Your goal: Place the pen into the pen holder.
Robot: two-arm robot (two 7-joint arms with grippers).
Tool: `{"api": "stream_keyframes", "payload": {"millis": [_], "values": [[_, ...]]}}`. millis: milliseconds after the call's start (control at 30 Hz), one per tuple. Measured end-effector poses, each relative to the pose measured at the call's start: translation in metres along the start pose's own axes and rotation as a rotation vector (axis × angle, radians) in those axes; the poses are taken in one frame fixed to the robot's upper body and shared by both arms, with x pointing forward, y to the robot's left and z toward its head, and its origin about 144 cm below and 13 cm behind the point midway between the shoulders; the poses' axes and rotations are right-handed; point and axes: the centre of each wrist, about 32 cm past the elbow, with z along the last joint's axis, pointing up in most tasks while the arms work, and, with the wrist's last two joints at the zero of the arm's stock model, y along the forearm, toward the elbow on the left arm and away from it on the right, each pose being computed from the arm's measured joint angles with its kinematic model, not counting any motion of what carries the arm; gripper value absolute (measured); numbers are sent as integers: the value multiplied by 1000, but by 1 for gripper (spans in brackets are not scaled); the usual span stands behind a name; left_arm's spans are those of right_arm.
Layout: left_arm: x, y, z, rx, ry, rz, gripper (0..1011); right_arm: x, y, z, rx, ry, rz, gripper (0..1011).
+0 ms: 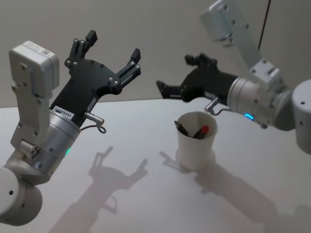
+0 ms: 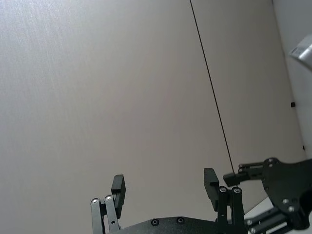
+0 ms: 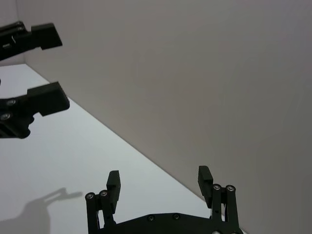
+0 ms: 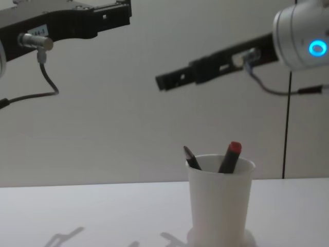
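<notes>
The pen holder [image 1: 196,145], a white paper cup, stands upright on the white table, right of centre. Two pens lean inside it: a dark pen [image 1: 182,129] and a red-capped pen [image 1: 202,131]. The chest view shows the same cup [image 4: 220,206] with the dark pen [image 4: 192,158] and the red-capped pen [image 4: 230,155] poking above its rim. My left gripper [image 1: 113,44] is raised high at the left, open and empty. Up behind the cup, my right gripper [image 1: 176,74] hangs open and empty too. Each wrist view shows its own gripper, left [image 2: 165,187] and right [image 3: 159,180], holding nothing.
The white table [image 1: 121,194] carries only the arms' shadows in front of and left of the cup. A plain wall stands behind, with a thin dark seam running down it at the right.
</notes>
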Motion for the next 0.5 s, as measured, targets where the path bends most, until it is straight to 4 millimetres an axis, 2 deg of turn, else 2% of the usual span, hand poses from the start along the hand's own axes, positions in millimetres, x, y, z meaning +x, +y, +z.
{"api": "stream_keyframes", "payload": {"millis": [500], "values": [[0, 0, 0, 0, 0, 0, 1001, 7, -35, 29, 153, -55, -168, 1001]]}}
